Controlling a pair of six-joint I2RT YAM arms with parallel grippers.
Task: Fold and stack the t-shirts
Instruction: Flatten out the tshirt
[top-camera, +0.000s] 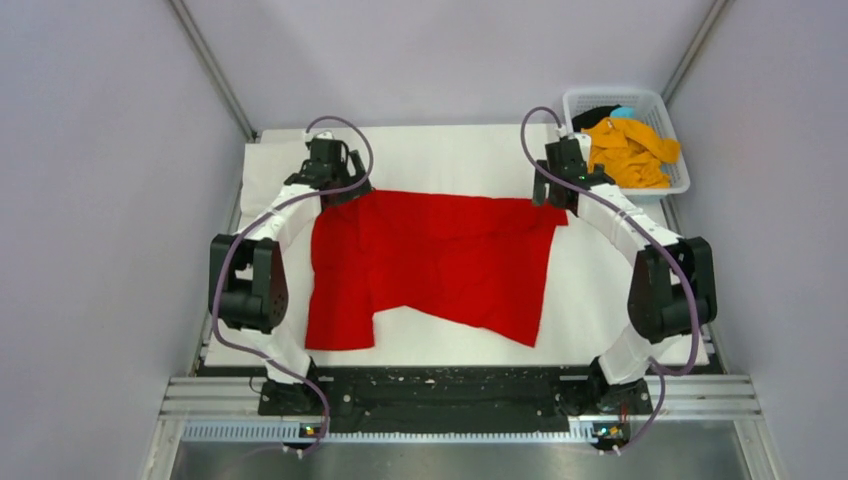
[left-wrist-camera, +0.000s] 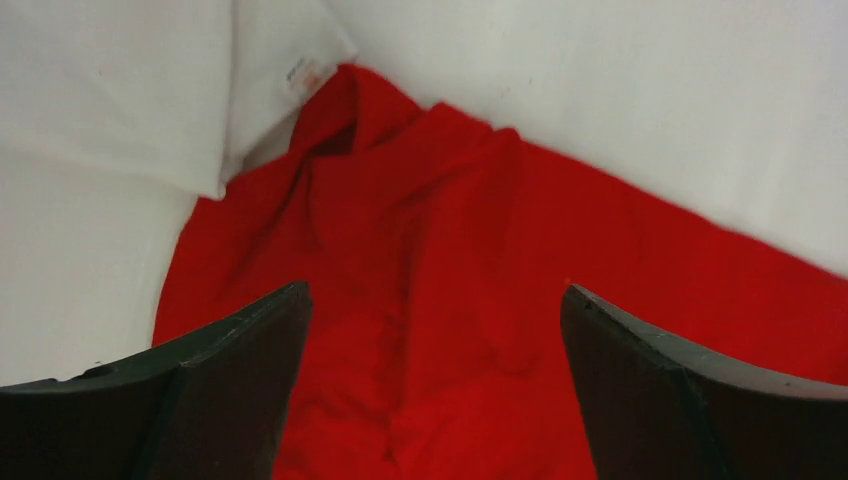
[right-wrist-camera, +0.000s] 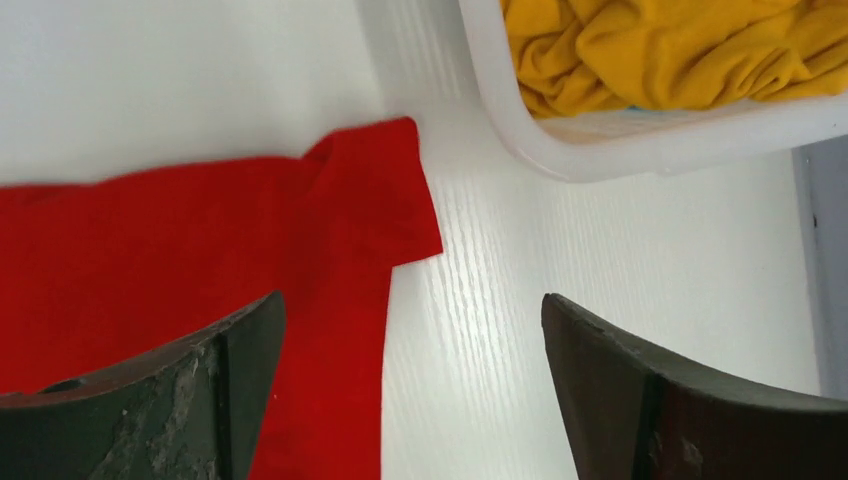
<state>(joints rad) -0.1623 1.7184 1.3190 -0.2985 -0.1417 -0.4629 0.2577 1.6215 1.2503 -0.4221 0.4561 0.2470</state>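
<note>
I am looking down on the bench, where the red t-shirt is lying spread across the middle, rumpled, with its left side reaching nearer to me than its right. Both arms are reaching to its far edge, the left arm at the far left corner and the right arm at the far right corner. Through the left wrist camera I am seeing the left jaws standing wide apart over creased red cloth, gripping nothing. A white t-shirt is lying folded at the far left of the bench, its edge right against the red corner. Through the right wrist camera the right jaws are also standing wide apart, one finger over the red t-shirt's corner and the other over bare bench, holding nothing. Just beyond them the white basket is sitting at the far right corner, with the orange-yellow t-shirt bunched inside it. From above, a black t-shirt is showing behind the orange-yellow one in the basket.
</note>
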